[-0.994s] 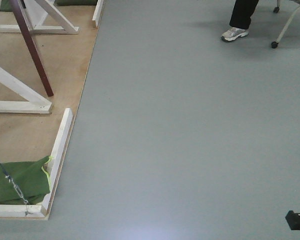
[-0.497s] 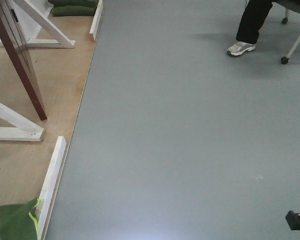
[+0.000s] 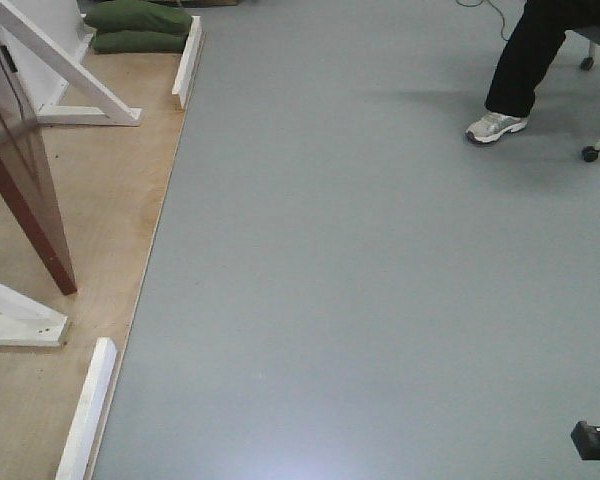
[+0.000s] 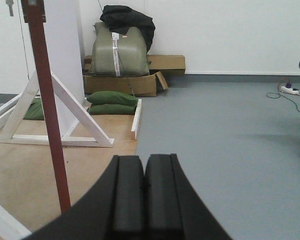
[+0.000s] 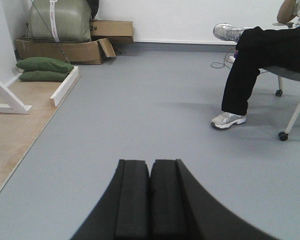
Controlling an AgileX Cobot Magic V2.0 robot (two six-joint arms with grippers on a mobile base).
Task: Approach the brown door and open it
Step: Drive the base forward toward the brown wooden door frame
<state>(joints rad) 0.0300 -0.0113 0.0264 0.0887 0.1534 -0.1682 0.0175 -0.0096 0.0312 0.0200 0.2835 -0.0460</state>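
Left jaws: closed pad to pad with nothing between them, over the grey floor point(image 4: 230, 150).
Right jaws: also pressed flat together and empty.
Brown door point(image 4: 49, 110): upright and seen edge-on, ahead and to the left of the left jaws and apart from them, its foot at the plywood board point(image 3: 110, 200).
White timber brace point(image 4: 82, 111): beyond the door, farther ahead-left of the left jaws.
Green sandbags point(image 4: 112, 102): stacked two high, straight ahead of the left jaws, before a cardboard box point(image 4: 122, 82).
Seated person point(image 5: 260, 55): ahead-right of the right jaws, one sneaker point(image 5: 228, 120) on the floor.
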